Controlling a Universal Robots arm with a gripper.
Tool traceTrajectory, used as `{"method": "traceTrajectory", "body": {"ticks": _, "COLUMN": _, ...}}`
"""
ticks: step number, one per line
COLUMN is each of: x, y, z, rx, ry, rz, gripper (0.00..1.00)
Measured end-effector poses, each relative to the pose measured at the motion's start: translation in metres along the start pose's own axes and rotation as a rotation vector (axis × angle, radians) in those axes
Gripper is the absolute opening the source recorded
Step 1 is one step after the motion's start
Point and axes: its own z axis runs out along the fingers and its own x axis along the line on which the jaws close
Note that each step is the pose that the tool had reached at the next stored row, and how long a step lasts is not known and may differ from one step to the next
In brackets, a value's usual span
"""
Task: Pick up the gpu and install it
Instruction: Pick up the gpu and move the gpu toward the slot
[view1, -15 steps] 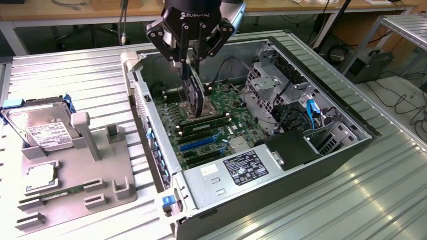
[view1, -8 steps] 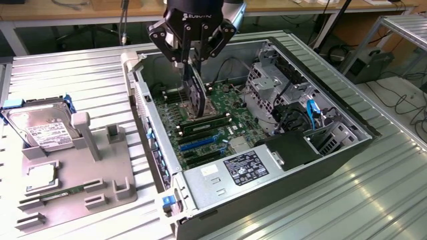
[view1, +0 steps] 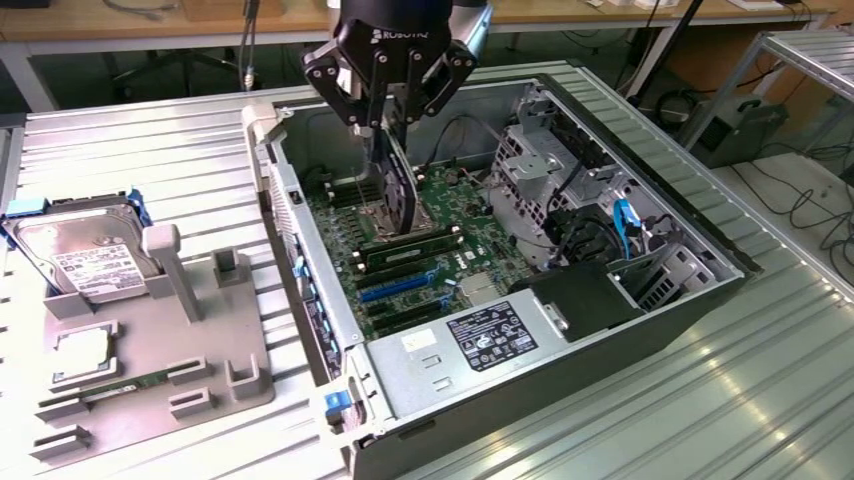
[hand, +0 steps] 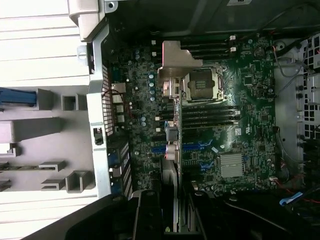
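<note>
Exterior view: we see the gripper (view1: 383, 128) clamped on the gpu (view1: 396, 195), which hangs on edge inside the open case (view1: 561, 390), low over the motherboard (view1: 447, 215).
Edges: we cannot tell whether the card's lower edge touches the board; the case's rear wall is at the exterior view's left and the drive cage (view1: 534, 165) at its right, with free room on both sides.
Wrist view: the pale bracket (hand: 177, 60) sits beside the processor socket (hand: 202, 82).
Surface: ribbed metal surface (view1: 134, 150); a grey tray (view1: 200, 350) lies beside the case.
Room: desks and cables behind.
Count: one case, one gpu, one hard drive (view1: 80, 255), and one memory stick (view1: 127, 385) on the tray.
</note>
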Motion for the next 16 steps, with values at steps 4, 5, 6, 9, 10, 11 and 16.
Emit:
{"method": "traceTrajectory", "body": {"ticks": 4, "x": -0.0017, "y": 0.0001, "z": 0.0008, "rx": 0.0000, "ry": 0.0000, "rz": 0.000, "gripper": 0.26}}
{"method": "traceTrajectory", "body": {"ticks": 5, "x": -0.0022, "y": 0.0001, "z": 0.0010, "rx": -0.0001, "ry": 0.0000, "rz": 0.000, "gripper": 0.26}}
{"method": "traceTrajectory", "body": {"ticks": 6, "x": -0.0026, "y": 0.0002, "z": 0.0012, "rx": -0.0001, "ry": 0.0000, "rz": 0.000, "gripper": 0.26}}
{"method": "traceTrajectory", "body": {"ticks": 9, "x": -0.0045, "y": 0.0003, "z": 0.0020, "rx": 0.0000, "ry": 0.0000, "rz": 0.000, "gripper": 0.26}}
{"method": "traceTrajectory", "body": {"ticks": 10, "x": -0.0051, "y": 0.0004, "z": 0.0023, "rx": 0.0000, "ry": 0.0001, "rz": 0.000, "gripper": 0.26}}
{"method": "traceTrajectory", "body": {"ticks": 11, "x": -0.0057, "y": 0.0004, "z": 0.0027, "rx": 0.0000, "ry": 0.0001, "rz": 0.000, "gripper": 0.26}}
{"method": "traceTrajectory", "body": {"ticks": 16, "x": -0.0078, "y": 0.0006, "z": 0.0037, "rx": 0.0000, "ry": 0.0001, "rz": 0.000, "gripper": 0.26}}
